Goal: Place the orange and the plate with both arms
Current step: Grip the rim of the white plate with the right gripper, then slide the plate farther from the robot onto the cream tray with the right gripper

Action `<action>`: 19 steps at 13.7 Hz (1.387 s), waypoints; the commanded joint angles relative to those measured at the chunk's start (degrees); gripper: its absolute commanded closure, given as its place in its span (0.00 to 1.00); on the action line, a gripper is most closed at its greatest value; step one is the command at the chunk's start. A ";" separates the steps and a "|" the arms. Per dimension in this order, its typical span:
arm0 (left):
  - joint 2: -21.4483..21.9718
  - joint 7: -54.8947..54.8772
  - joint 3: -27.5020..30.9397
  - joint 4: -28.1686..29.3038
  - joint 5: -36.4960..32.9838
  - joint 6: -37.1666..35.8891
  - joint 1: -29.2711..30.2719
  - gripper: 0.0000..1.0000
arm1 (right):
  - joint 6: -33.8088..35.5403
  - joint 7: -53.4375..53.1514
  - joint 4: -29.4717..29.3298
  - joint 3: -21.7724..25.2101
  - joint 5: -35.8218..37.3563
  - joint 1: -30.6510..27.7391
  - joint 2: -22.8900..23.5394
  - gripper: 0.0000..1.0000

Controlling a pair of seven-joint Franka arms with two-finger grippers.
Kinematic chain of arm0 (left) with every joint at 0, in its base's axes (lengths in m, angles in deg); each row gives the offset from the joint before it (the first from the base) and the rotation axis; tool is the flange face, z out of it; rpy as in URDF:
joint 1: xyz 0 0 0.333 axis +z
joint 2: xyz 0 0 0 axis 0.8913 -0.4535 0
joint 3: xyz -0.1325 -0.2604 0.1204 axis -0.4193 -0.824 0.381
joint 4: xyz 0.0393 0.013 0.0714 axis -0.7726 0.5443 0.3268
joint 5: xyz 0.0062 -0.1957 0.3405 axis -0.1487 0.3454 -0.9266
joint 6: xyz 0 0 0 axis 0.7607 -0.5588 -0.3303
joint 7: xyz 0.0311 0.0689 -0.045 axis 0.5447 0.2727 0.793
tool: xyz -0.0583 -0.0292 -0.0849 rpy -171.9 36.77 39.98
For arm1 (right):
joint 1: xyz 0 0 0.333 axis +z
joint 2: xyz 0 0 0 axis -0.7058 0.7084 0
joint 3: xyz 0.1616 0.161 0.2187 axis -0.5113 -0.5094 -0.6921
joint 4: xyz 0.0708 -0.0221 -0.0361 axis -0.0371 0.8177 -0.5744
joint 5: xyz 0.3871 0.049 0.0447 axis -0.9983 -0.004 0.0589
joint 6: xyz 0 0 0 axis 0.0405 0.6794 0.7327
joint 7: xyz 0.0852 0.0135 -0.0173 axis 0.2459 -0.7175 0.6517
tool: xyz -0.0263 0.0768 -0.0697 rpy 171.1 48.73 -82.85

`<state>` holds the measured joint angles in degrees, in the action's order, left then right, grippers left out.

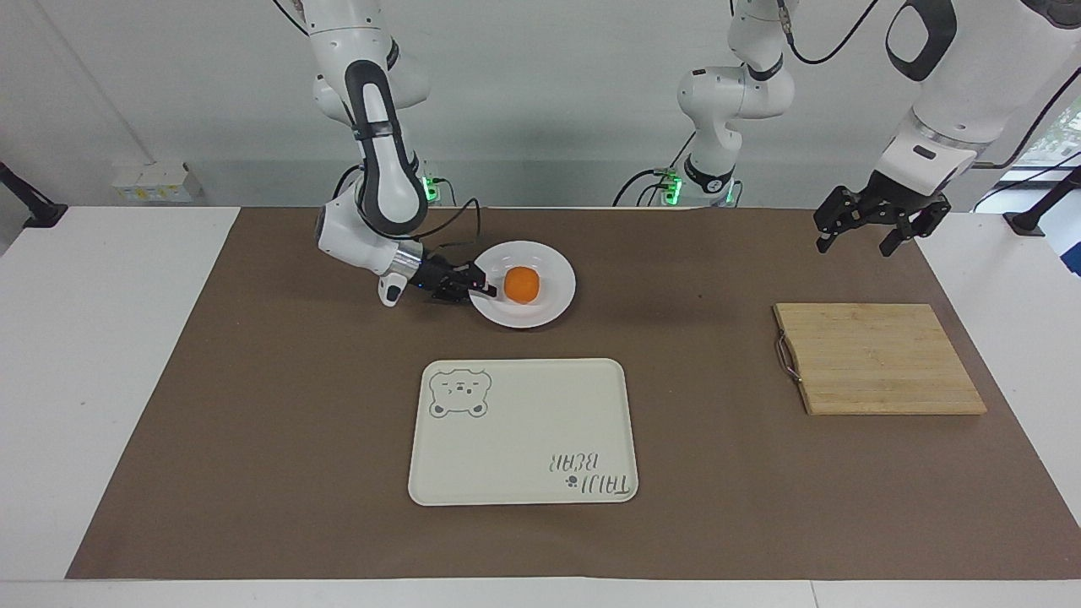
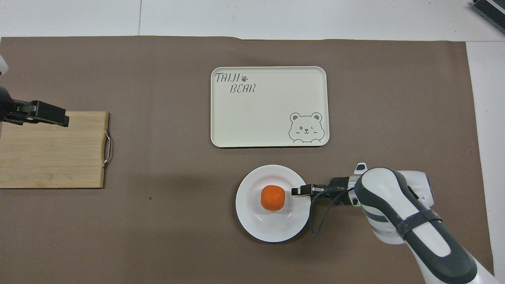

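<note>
The white plate [image 1: 540,314] [image 2: 272,233] lies on the brown mat, nearer to the robots than the tray, and the orange [image 1: 522,285] [image 2: 272,197] sits in its middle. My right gripper [image 1: 485,290] [image 2: 297,191] lies low and level at the plate's rim toward the right arm's end, its fingertips still closing on that rim. Close to the orange, it does not touch it. Raised in the air, my left gripper [image 1: 858,243] [image 2: 59,118] hangs open and holds nothing, over the edge of the wooden board farthest from the robots.
A cream tray [image 1: 524,431] [image 2: 268,114] with a bear print lies at mid-table, farther from the robots than the plate. A wooden cutting board [image 1: 878,359] [image 2: 51,154] with a metal handle lies toward the left arm's end.
</note>
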<state>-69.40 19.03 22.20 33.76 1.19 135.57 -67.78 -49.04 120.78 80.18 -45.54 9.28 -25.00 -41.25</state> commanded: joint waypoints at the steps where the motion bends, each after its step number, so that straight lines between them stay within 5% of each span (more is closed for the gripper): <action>1: 0.48 0.66 -0.53 0.22 -0.61 -0.71 0.62 0.00 | -1.23 0.10 0.70 -0.07 -1.81 0.23 -1.00 1.00; 11: 0.48 0.66 -0.53 0.22 -0.52 -0.71 0.62 0.00 | -1.59 10.31 -8.78 -0.07 -9.98 -0.38 3.92 1.00; 19: 0.48 0.66 -0.53 0.22 -0.61 -0.71 0.62 0.00 | -5.72 -3.58 -29.42 0.10 -7.00 -0.20 14.72 1.00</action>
<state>-69.40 19.06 22.20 33.76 1.19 135.57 -67.78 -54.55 120.42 57.20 -45.38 1.43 -24.94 -30.46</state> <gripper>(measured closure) 0.000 0.952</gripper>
